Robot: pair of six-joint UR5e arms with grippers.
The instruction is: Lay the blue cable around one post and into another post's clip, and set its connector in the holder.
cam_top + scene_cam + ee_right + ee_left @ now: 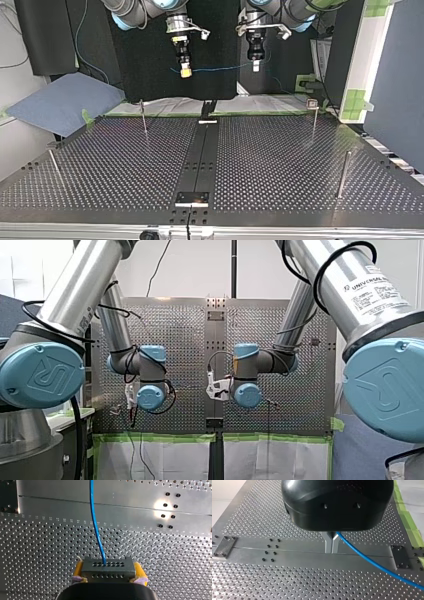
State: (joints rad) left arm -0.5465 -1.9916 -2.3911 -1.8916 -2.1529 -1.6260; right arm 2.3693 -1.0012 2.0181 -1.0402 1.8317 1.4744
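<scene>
Perforated sheet metal, shiny and evenly drilled, is used for the table (280,165), which is split by a smooth dark centre strip (202,150); a small bolted plate (192,198) is seen on it at the top view's lower middle. Thin steel rods are stood on the table: the near-left post (54,167) and near-right post (343,175), then the far-left post (143,117) and the far-right post (314,125), which is topped by a small square head (312,103), probably the clip. Behind them a black bracket (208,107), possibly the holder, is set at the strip's far end. Farthest, well above the table, the blue cable (220,67) is stretched in a shallow sag between both grippers. The right gripper (185,73), at upper middle-left, is clamped by its yellow pads (78,570) on the boxy, hole-pierced connector (107,567). The left gripper (255,65) has its metal fingers (328,542) pinched together on the thin, smooth cable. No routing is judged done. Light tension should be held while the cable is lowered, so that a post is wrapped low without snagging.
</scene>
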